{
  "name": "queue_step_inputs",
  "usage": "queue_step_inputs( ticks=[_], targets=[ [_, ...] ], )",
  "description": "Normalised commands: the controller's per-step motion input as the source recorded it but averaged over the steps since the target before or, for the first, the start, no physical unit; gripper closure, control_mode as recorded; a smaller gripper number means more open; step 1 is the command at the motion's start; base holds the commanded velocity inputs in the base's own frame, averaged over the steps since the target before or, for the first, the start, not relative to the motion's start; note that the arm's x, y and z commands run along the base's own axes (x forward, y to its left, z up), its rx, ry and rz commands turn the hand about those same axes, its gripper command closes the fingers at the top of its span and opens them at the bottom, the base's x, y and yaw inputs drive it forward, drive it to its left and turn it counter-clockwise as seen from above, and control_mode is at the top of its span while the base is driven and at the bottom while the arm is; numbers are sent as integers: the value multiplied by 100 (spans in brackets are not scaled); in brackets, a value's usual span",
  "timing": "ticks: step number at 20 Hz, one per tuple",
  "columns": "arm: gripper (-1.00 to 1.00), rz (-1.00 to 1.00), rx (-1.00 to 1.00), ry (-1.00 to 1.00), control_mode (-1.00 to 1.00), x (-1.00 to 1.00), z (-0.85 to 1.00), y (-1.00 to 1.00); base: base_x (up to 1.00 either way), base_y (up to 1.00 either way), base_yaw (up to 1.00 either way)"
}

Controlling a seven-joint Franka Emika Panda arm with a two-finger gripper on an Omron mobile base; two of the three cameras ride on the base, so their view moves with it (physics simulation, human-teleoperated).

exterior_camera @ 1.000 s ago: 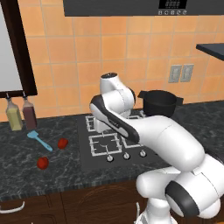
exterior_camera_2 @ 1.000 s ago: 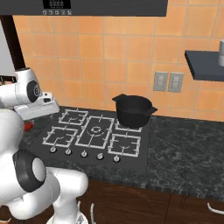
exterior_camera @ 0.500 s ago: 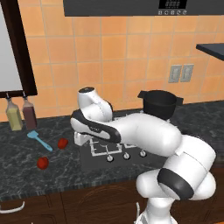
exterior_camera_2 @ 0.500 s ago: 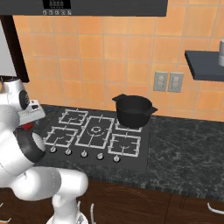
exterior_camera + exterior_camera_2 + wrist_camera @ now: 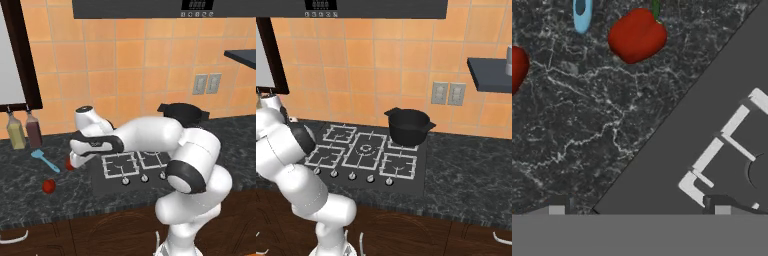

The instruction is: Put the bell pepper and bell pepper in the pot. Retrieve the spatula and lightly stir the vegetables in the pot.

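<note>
My gripper [image 5: 76, 161] hangs low over the dark counter just left of the stove, jaws wide open with nothing between them. In the hand view the gripper [image 5: 639, 208] looks down on the stove's edge. One red bell pepper [image 5: 637, 36] lies ahead of it, and the other bell pepper [image 5: 516, 67] is cut off by the left edge. From the left base view, one bell pepper [image 5: 69, 165] sits right beside the hand and the other bell pepper [image 5: 48, 186] lies nearer the counter front. The light-blue spatula [image 5: 45, 160] lies just behind them. The black pot [image 5: 182, 114] stands on the stove's far right burner, also clear as the pot [image 5: 407, 126].
Two bottles [image 5: 25, 134] stand against the wall at the far left. The stove [image 5: 366, 152] with its grates and front knobs fills the counter between the peppers and the pot. The stove's corner [image 5: 722, 135] lies near the left fingertip.
The arm has swung left and down, from over the stove to the counter beside the peppers. The jaws have stayed open.
</note>
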Motion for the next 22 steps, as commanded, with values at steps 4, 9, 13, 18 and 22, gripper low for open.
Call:
queue_step_inputs(
  ticks=[4, 9, 13, 18, 22],
  targets=[
    [-100, -26, 0, 0, -100, 17, -10, 21, 0, 0, 0],
    [-100, -32, 0, 0, -100, 5, -19, 17, 0, 0, 0],
    [-100, -36, 3, 0, -100, 4, -16, 1, 0, 0, 0],
    [-100, -36, 2, 0, -100, 26, -10, 19, 0, 0, 0],
    [-100, -33, 0, 0, -100, 32, -19, 36, 0, 0, 0]
  ],
)
